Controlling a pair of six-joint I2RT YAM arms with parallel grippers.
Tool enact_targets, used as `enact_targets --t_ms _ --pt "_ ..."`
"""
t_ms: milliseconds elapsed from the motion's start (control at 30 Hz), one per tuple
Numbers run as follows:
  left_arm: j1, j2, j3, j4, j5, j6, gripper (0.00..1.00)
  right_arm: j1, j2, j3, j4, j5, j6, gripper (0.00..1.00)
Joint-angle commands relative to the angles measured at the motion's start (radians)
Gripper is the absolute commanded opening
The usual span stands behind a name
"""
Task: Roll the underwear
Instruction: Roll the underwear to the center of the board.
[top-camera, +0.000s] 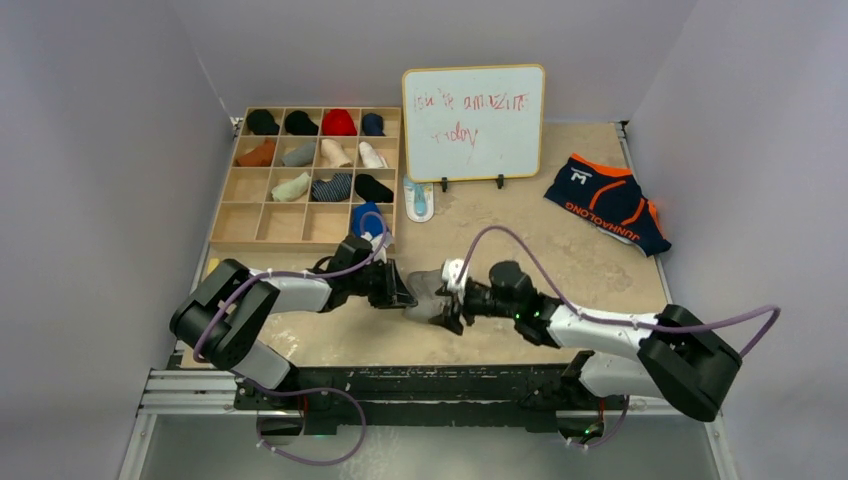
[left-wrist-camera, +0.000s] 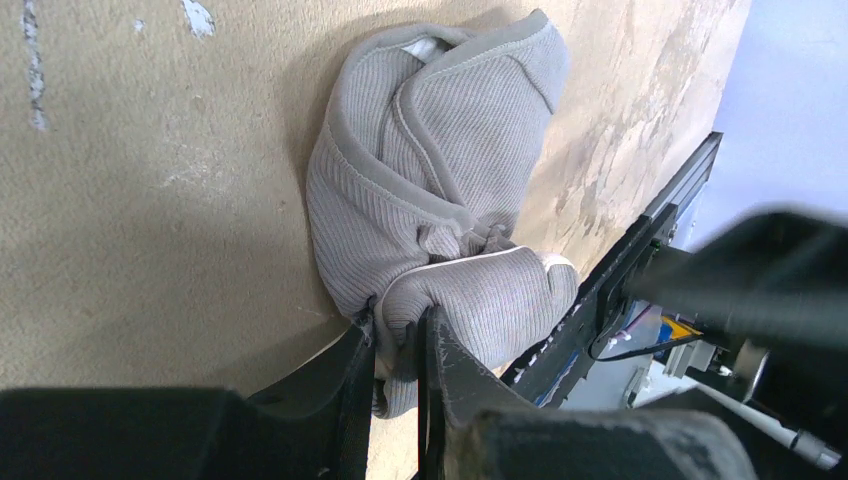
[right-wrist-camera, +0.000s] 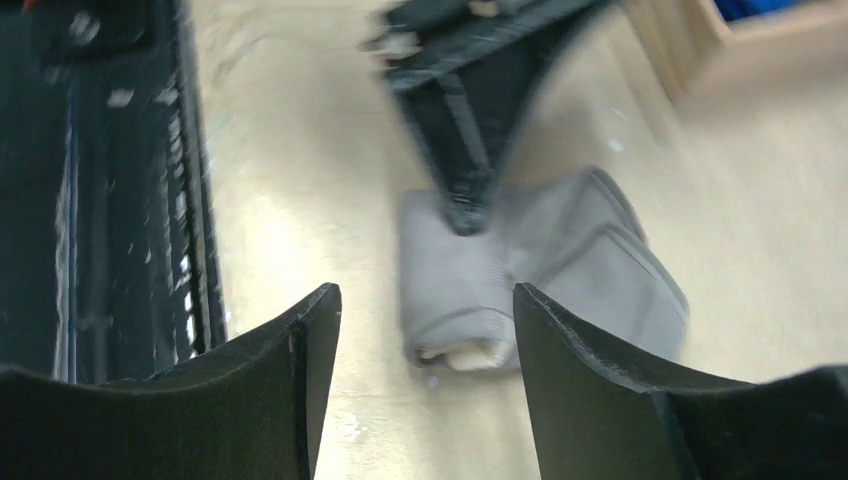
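While the left end effector (left-wrist-camera: 398, 335) pinched a fold of the bunched grey briefs (left-wrist-camera: 430, 170) near the front middle of the tabletop (top-camera: 560, 265), the right end effector (right-wrist-camera: 425, 300) stood spread just beside the bundle, gripping nothing. Well apart, the navy briefs (top-camera: 607, 203) with orange trim lay at the far right.
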Motion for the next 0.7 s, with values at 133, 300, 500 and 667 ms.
enact_targets --t_ms 133,300,500,667 --pt "-0.010 0.041 -0.004 -0.160 -0.123 0.074 0.00 0.260 -0.001 -0.078 0.147 0.252 -0.546 0.63" --pt "-0.010 0.041 -0.001 -0.170 -0.123 0.081 0.00 0.315 0.089 -0.056 0.178 0.330 -0.619 0.56" --pt "-0.010 0.036 -0.001 -0.173 -0.123 0.081 0.00 0.340 0.183 -0.028 0.132 0.432 -0.665 0.48" --pt "-0.010 0.031 -0.007 -0.178 -0.121 0.090 0.00 0.349 0.246 -0.027 0.173 0.486 -0.677 0.51"
